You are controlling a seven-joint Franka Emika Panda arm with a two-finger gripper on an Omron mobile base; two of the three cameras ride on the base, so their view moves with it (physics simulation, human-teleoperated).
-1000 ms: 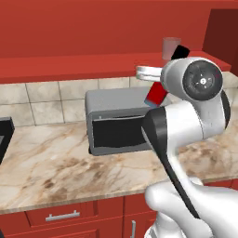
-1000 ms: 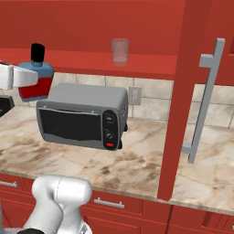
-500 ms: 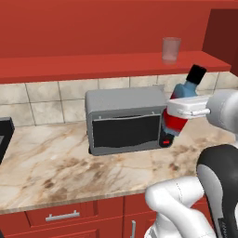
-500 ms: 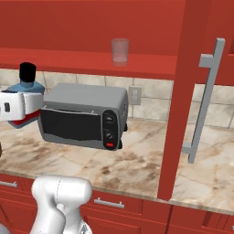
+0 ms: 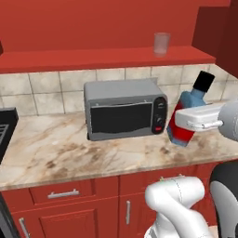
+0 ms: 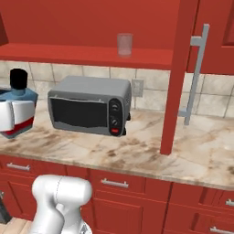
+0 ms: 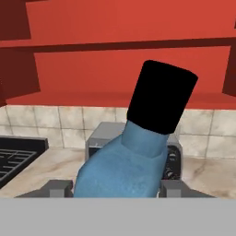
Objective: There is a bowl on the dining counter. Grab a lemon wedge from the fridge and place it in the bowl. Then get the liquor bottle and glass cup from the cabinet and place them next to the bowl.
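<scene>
The end effector (image 5: 197,122) is clamped on the liquor bottle (image 5: 188,113), gripping its red body while the blue shoulder and black cap lean toward one o'clock in the left base view. The bottle hangs in the air above the tabletop (image 5: 69,153), just beside the toaster oven (image 5: 124,108) at its three o'clock in that view; in the right base view the bottle (image 6: 17,106) sits at nine o'clock of the oven (image 6: 89,105). The hand view looks along the bottle (image 7: 138,152), its cap at twelve o'clock.

The glass cup (image 5: 161,43) stands upright on the cabinet (image 5: 102,58) shelf, at twelve o'clock above the oven, untouched. So the bottle is out of the cabinet but not yet delivered, and the cup is left to fetch. Whether the lemon step is done cannot be told from these pictures.
</scene>
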